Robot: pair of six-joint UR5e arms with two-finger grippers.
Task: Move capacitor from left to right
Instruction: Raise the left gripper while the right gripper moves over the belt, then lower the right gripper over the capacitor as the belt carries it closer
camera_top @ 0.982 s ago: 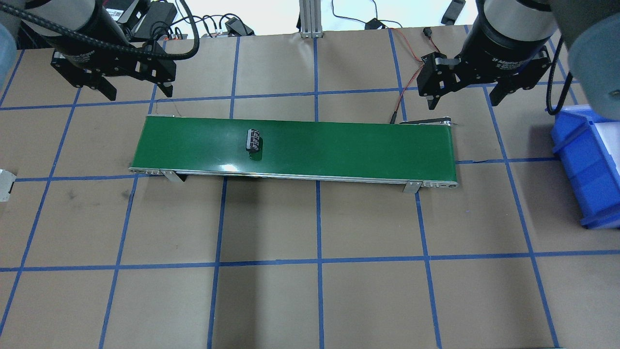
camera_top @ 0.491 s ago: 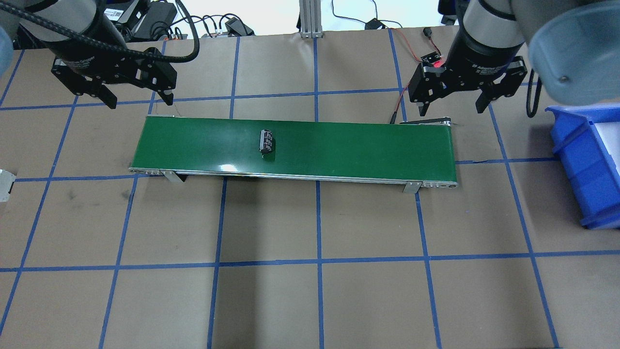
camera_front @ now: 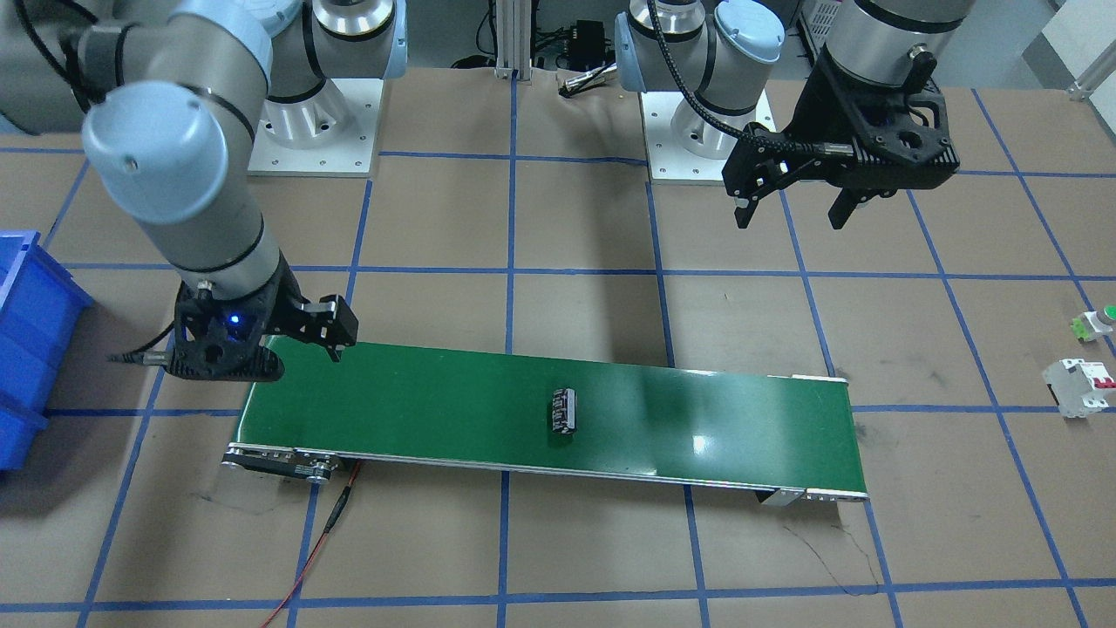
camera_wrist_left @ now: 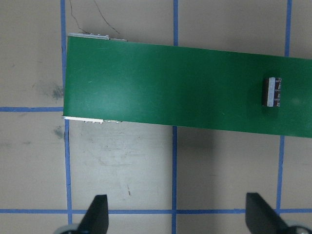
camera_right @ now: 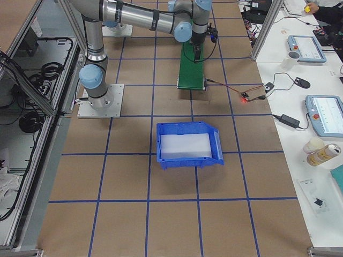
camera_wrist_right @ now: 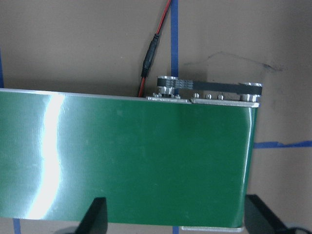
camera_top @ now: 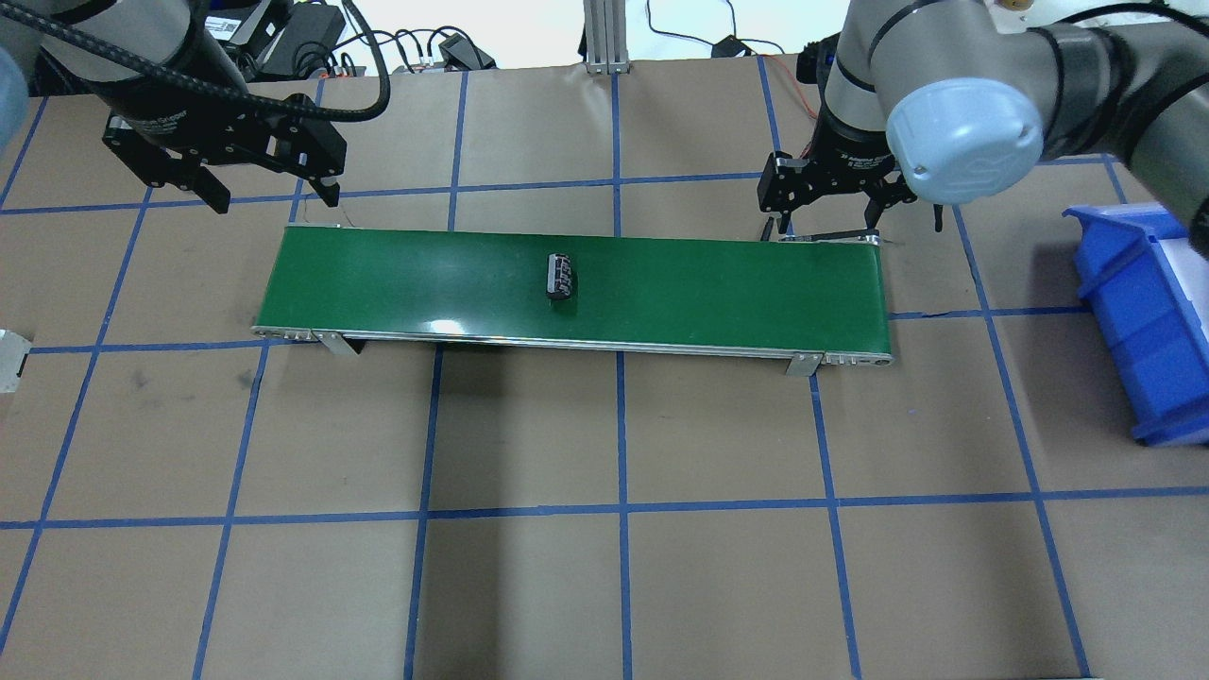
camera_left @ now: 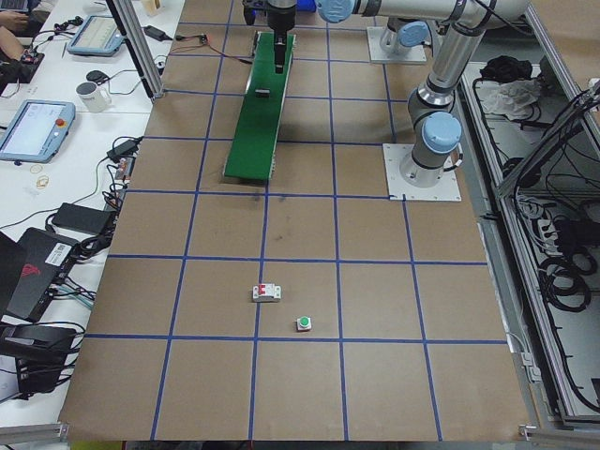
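Note:
The capacitor, a small black cylinder with whitish markings, lies on its side near the middle of the green belt. It also shows in the front view and at the right edge of the left wrist view. My left gripper is open and empty, above the table just in front of the belt's left end. My right gripper is open and empty, well above the near half of the belt's right end. The capacitor does not show in the right wrist view.
A blue bin stands on the table to the right of the belt. A white circuit breaker and a green push button lie on the table beyond the belt's left end. A red-black cable runs behind the belt's right end.
The capacitor has travelled to the right along the belt. My right gripper has moved left and down toward the belt's right end. My left gripper has barely moved.

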